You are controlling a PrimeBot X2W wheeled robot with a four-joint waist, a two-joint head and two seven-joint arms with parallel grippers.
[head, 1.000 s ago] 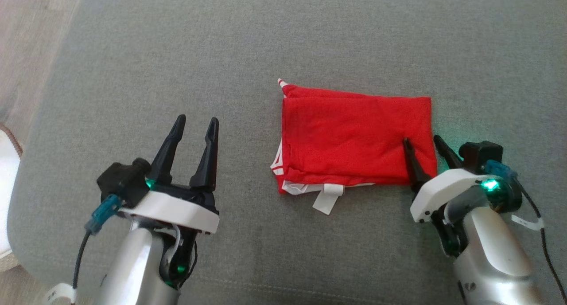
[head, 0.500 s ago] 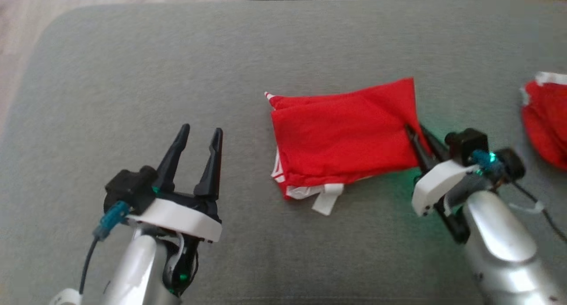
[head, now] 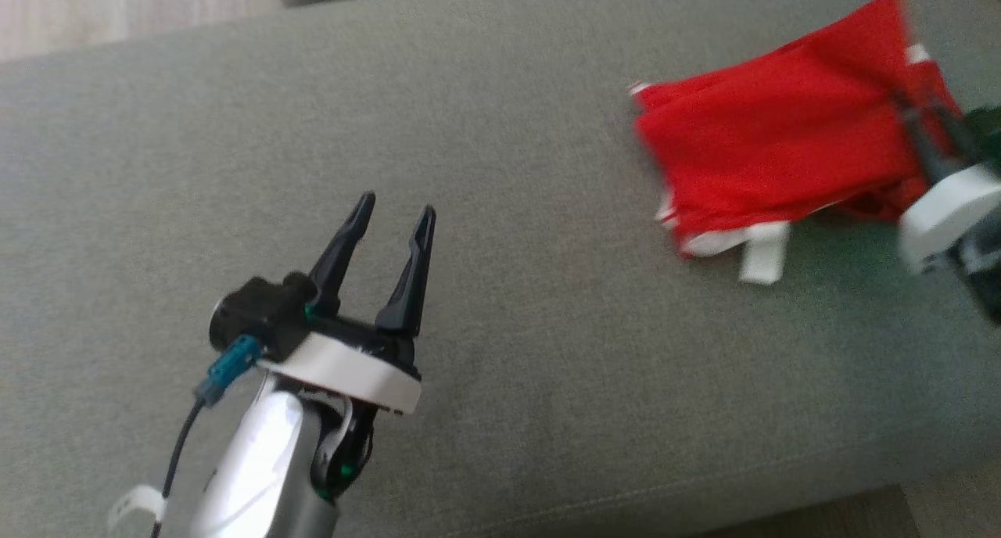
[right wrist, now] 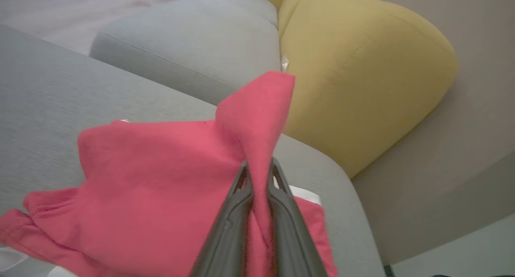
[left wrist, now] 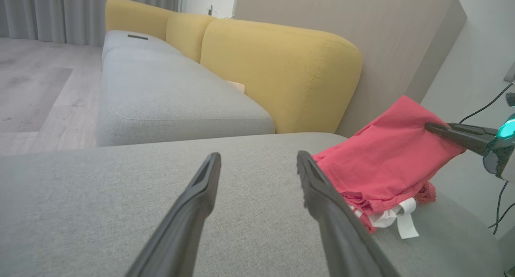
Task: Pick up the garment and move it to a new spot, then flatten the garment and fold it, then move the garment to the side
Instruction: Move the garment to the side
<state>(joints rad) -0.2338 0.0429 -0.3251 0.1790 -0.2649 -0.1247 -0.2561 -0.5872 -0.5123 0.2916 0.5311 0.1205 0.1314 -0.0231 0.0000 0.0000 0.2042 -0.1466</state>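
Observation:
The garment (head: 774,147) is a folded red cloth with white trim and a white tag, lying on the grey cushion (head: 547,327) at the upper right of the head view. My right gripper (head: 915,120) is shut on its right edge, which is pulled up into a peak (right wrist: 257,108) between the fingers, while the rest sags to the cushion. The right wrist view shows the garment (right wrist: 161,180) pinched in that gripper (right wrist: 258,166). My left gripper (head: 395,207) is open and holds nothing, raised over the cushion, well left of the garment (left wrist: 386,164). In the left wrist view, the left gripper (left wrist: 259,156) points past it.
A yellow backrest (left wrist: 281,67) and a beige panel (left wrist: 382,35) rise behind the cushion. A second grey seat (left wrist: 169,96) lies further back. Wooden floor (head: 117,6) shows beyond the cushion's far left edge. The cushion's front edge (head: 782,491) runs along the bottom.
My right gripper has shut on the garment's right edge and lifted it, dragging the garment rightward. The head camera has turned, shifting the whole picture. The left gripper stays open.

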